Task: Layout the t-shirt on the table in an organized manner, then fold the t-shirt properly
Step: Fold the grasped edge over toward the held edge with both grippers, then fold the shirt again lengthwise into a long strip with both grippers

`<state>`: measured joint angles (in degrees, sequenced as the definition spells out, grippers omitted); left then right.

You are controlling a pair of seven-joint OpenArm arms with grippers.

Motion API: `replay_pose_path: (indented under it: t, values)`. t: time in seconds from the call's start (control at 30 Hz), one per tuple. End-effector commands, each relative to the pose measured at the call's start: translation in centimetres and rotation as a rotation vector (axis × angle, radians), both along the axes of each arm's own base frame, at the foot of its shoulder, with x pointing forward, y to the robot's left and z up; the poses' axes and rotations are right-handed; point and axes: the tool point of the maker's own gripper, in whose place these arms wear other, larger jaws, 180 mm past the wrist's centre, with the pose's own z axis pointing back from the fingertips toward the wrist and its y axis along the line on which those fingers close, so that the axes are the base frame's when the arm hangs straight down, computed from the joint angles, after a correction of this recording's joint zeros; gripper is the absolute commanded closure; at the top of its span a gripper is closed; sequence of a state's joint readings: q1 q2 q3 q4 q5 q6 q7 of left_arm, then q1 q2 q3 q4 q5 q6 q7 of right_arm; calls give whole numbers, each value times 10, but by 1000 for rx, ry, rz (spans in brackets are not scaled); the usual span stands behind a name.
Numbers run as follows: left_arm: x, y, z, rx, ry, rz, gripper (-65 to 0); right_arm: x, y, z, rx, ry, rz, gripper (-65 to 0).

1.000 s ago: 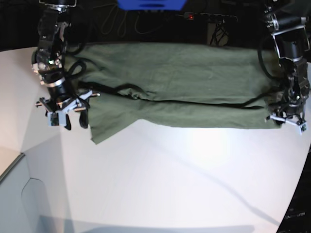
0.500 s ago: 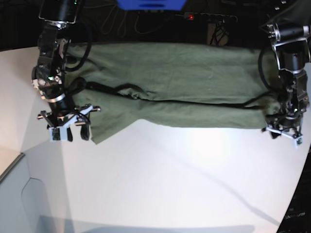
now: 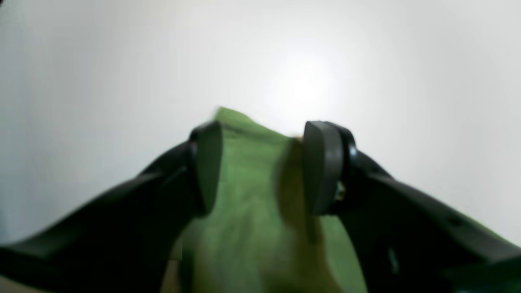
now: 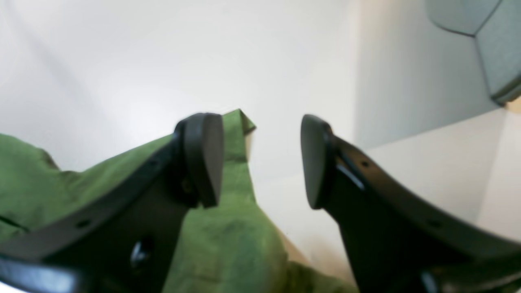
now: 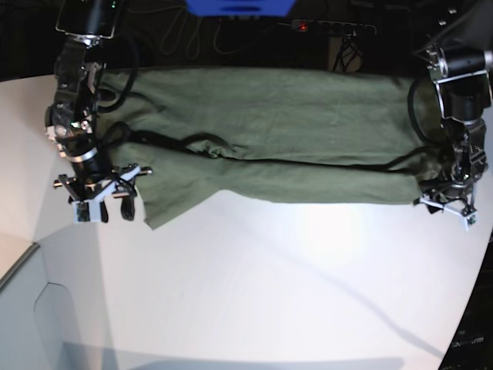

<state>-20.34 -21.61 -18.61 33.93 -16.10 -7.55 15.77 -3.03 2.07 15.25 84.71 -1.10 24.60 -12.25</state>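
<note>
— what's nearest on the broad white matte worktop (image 5: 293, 293)?
— bare surface all along the near side, with a curved rim at the right and a pale grey panel (image 5: 31, 324) at the near left corner.

— and the wrinkled olive-green cotton t-shirt (image 5: 277, 131)?
— farther back, spread wide along the far edge, with a fold line running through its length and a dark neckline near the left. its near hem touches bare worktop.

— the hands?
— the right hand (image 5: 102, 202) hangs at the shirt's near left corner, jaws wide apart; its wrist view shows cloth beside one pad and worktop in the gap. the left hand (image 5: 449, 204) sits at the shirt's right end, jaws apart with green fabric between the pads, not pinched.

— anything behind?
— dark cables and a power strip (image 5: 327, 28) beyond the far edge.
</note>
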Motion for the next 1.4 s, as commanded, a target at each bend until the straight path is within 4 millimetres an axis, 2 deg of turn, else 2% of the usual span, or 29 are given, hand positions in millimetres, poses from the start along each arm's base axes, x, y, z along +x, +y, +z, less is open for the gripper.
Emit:
replay_pose_path:
  t: [0.0,0.13,0.27,0.37,0.47,0.6,0.7,0.97,1.13,1.23,1.37]
  values:
    - [13,12,19,25,-51,9,-308,12,1,19,8,-70,6,-309]
    - [11,12,17,24,-47,10,-307,21,5,18,23,-70,9,-311]
    - [10,10,16,22,-43,4,-306,31,17,0,42,-21,43,-311]
    - [11,9,16,22,-44,3,-300,37,18,-13,40,15,60,-312]
    - [9,9,14,21,-41,1,-227,43,21,-25,43,51,77,-320]
    - [7,9,13,21,-36,1,-97,54,27,-39,57,97,95,-366]
    - [7,9,13,21,-36,1,0,59,19,-51,58,139,87,-377]
    - [0,9,7,20,-20,1,0,50,16,-80,73,228,79,-379]
    - [0,9,7,20,-20,1,0,36,48,-93,37,268,188,-373]
    - [0,9,7,20,-20,1,0,33,61,-96,23,276,231,-316]
    - [0,10,7,22,-20,1,0,34,60,-94,21,271,228,-156]
